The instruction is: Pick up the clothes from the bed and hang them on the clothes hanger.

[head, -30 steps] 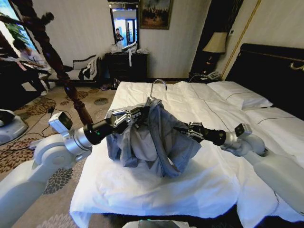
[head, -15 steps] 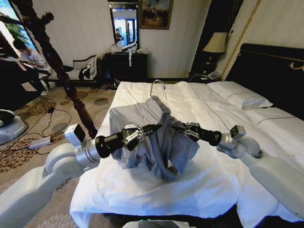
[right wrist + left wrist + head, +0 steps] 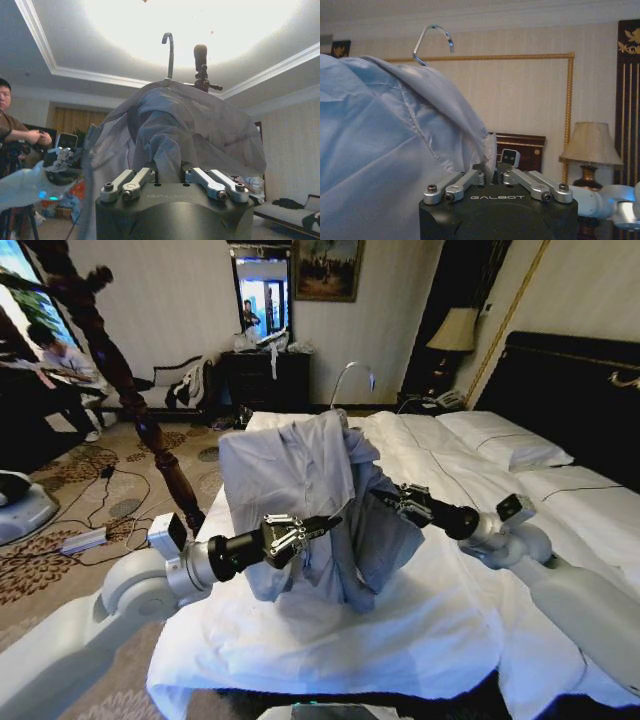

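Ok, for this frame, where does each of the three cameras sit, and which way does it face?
Head view: on the robot's head, looking down at the bed; both arms show, the right one holding the shirt.
Left wrist view: behind the left end effector, facing shirt, wall and lamp.
Right wrist view: behind the right end effector, tilted up toward the ceiling.
All three share the shirt and hanger hook.

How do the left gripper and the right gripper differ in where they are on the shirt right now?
The left gripper is opening at the shirt's front, low down, while the right gripper grips the bunched side toward the pillows. The left gripper sits nearer the camera, the right gripper farther back. Only the right one is shut on cloth, with the shirt lifted off the bed, its hanger hook sticking up.
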